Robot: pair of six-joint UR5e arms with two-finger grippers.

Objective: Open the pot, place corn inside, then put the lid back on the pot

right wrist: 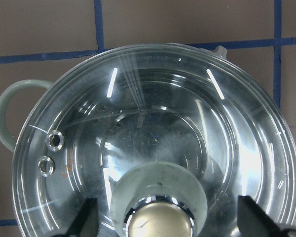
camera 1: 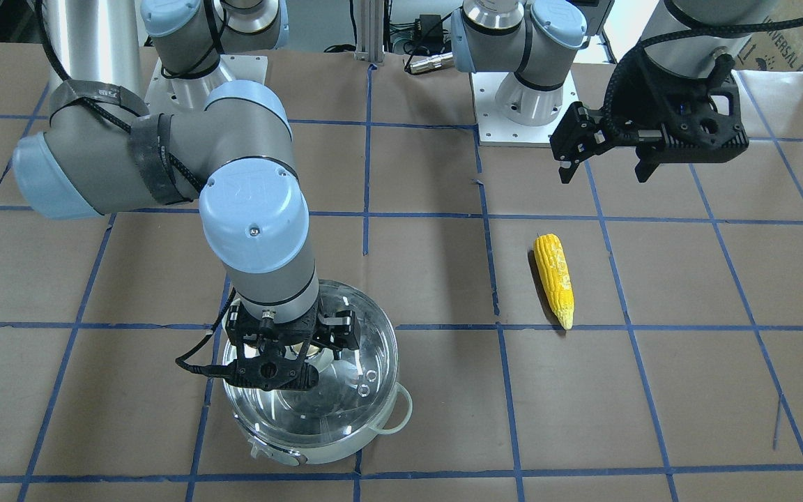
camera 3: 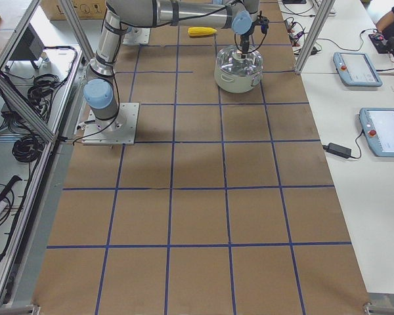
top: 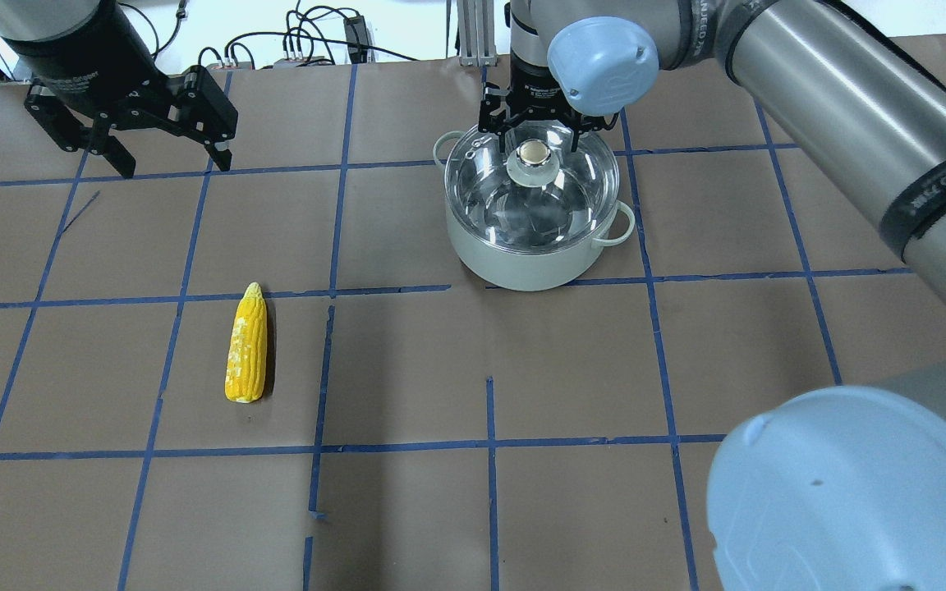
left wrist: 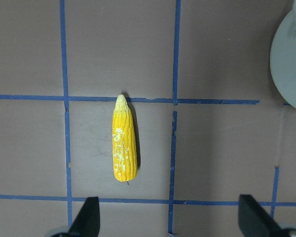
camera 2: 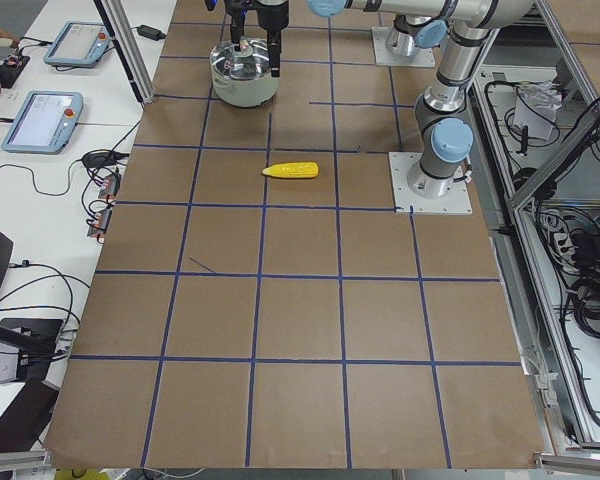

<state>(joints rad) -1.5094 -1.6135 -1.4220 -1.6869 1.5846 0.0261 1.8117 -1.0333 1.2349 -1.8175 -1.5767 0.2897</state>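
Note:
The pot (top: 522, 264) stands at the far middle of the table with the glass lid (top: 559, 209) on it. My right gripper (top: 534, 141) hangs just over the lid, open, with one finger on each side of the cream-topped knob (right wrist: 160, 219) and not touching it. The corn (top: 246, 357) lies on the brown table left of centre with its tip pointing away from me; it also shows in the left wrist view (left wrist: 124, 145). My left gripper (top: 173, 164) is open and empty, held high beyond the corn.
The pot's loop handles (top: 617, 223) stick out at its sides. Both arm base plates (camera 1: 527, 104) sit at the robot's edge of the table. Blue tape lines grid the brown surface. Tablets (camera 3: 358, 69) lie on the side bench.

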